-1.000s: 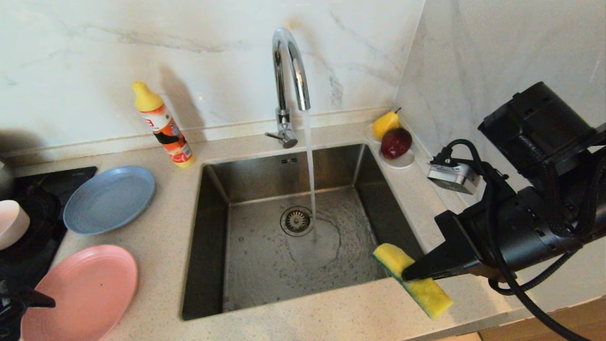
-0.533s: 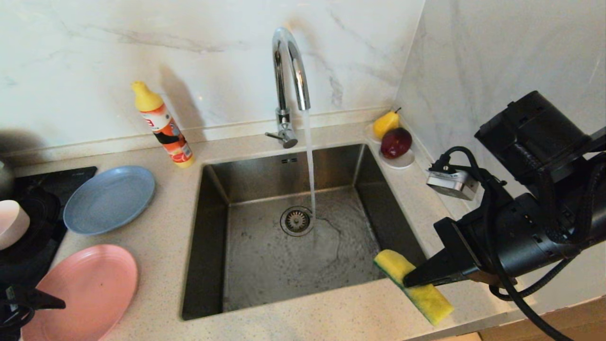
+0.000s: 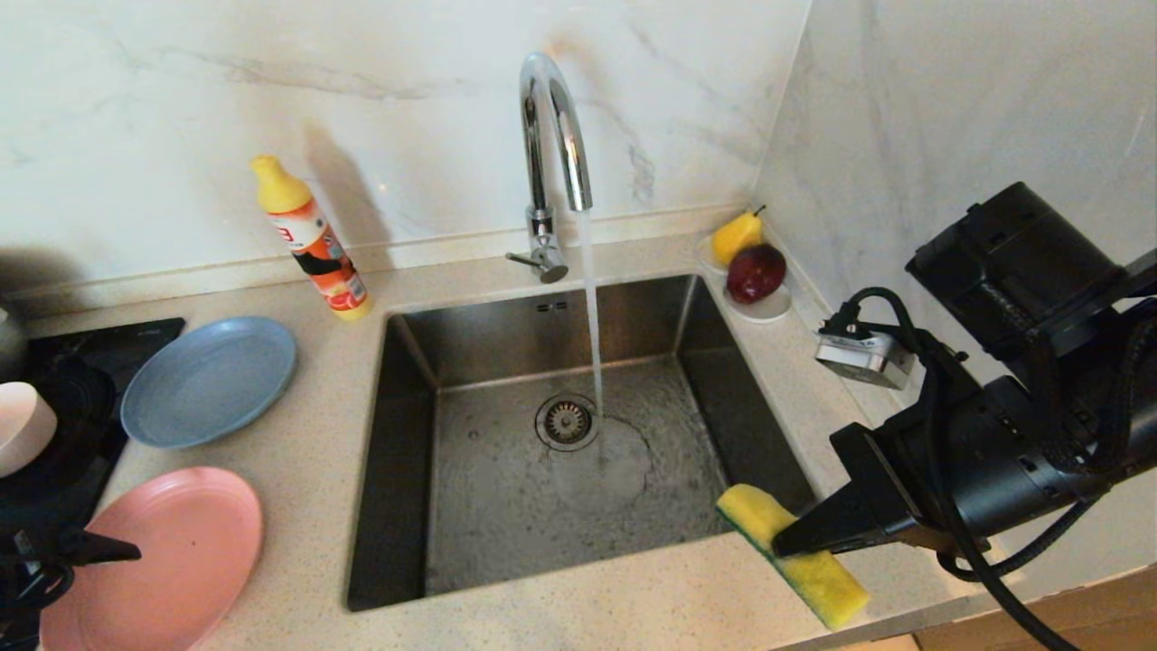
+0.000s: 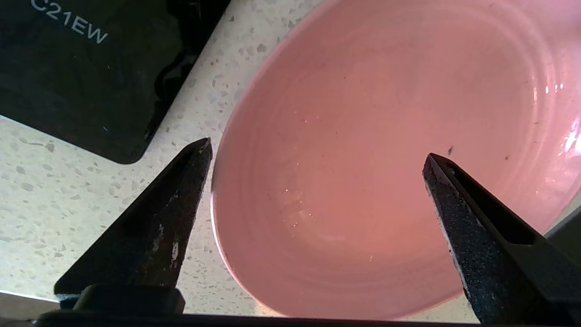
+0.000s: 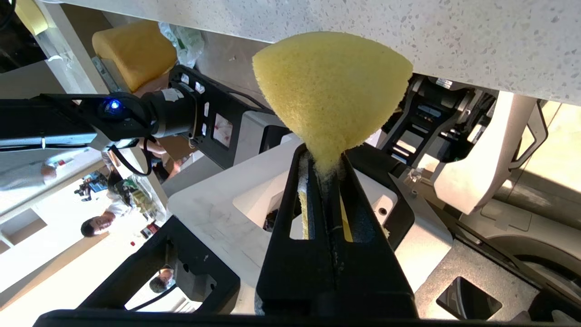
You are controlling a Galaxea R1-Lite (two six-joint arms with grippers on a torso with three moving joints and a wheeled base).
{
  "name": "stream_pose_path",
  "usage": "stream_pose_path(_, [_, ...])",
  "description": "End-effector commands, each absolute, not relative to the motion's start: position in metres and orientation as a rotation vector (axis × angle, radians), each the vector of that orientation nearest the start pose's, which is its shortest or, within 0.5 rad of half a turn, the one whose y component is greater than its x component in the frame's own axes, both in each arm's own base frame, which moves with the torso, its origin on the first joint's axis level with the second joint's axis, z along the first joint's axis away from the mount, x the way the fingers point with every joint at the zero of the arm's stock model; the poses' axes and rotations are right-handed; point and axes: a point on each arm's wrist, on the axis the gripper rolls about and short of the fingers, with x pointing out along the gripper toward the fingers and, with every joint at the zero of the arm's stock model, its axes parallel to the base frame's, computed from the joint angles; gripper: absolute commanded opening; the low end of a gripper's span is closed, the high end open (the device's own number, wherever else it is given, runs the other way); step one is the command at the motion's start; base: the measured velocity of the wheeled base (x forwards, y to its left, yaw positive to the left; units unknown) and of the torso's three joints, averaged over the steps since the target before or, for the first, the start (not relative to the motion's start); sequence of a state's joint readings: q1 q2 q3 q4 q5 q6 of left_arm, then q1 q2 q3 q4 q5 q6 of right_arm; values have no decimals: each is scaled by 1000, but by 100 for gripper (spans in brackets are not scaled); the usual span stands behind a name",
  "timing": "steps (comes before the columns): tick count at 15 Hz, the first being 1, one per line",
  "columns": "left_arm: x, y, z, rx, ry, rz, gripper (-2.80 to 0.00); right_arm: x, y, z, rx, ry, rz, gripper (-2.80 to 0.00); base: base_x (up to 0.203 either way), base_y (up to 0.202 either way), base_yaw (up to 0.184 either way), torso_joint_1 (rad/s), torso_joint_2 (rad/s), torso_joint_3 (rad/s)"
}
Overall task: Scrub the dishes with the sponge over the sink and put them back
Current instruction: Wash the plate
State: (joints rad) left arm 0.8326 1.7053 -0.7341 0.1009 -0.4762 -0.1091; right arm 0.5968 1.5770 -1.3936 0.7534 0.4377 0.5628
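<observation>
- The right gripper (image 3: 785,542) hangs at about 4 o'clock from the drain (image 3: 567,421), just past the near-right corner of the sink (image 3: 407,452), its jaws pressed together and pinching the sponge (image 3: 795,554).
- The sponge, yellow with a thin green side, slants across the counter edge; its upper end sticks out over the sink's corner and its lower end lies over the speckled counter (image 3: 651,597).
- In the right wrist view the sponge (image 5: 333,86) bulges out beyond the squeezed fingertips (image 5: 313,163).
- The left gripper (image 4: 317,156) sits low at 8 o'clock from the drain, jaws spread wide; one fingertip is over the pink plate (image 4: 363,150), the other just outside its rim over the counter. I cannot tell if they touch it.
- In the head view the pink plate (image 3: 163,551) lies flat on the counter at 8 o'clock from the drain, with the blue-grey plate (image 3: 210,380) at 9 o'clock, near it but apart.
- A pale pink-white bowl (image 3: 23,425) shows at the far left edge, on the black cooktop (image 3: 99,353).
- The tap (image 3: 551,154) at 12 o'clock runs water into the sink beside the drain.
- A yellow-capped orange detergent bottle (image 3: 312,240) stands at 10 o'clock.
- A yellow pear (image 3: 737,235) and a dark red fruit (image 3: 756,273) rest on a small white saucer (image 3: 764,312) at 1 o'clock, in the corner.
</observation>
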Motion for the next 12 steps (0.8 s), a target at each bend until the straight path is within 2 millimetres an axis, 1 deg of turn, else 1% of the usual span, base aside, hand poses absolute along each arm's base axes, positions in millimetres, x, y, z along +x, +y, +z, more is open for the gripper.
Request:
stream_pose_path(1, [175,177,106,-765,845,368,0,199,147,260,396,1222,649,-280,0,0,0,0,0,0])
stream_pose_path(5, [175,177,105,-768,845,364,0,195,147,261,391,1219,660,-280,0,0,0,0,0,0])
stream_pose_path(9, [176,178,98,-772,837,351,0,195,147,261,391,1219,658,-280,0,0,0,0,0,0])
stream_pose_path(10, [176,178,96,-774,840,350,-280,195,147,261,390,1221,657,-280,0,0,0,0,0,0])
stream_pose_path(12, [177,178,92,-785,855,349,-280,195,147,259,390,1227,655,-280,0,0,0,0,0,0])
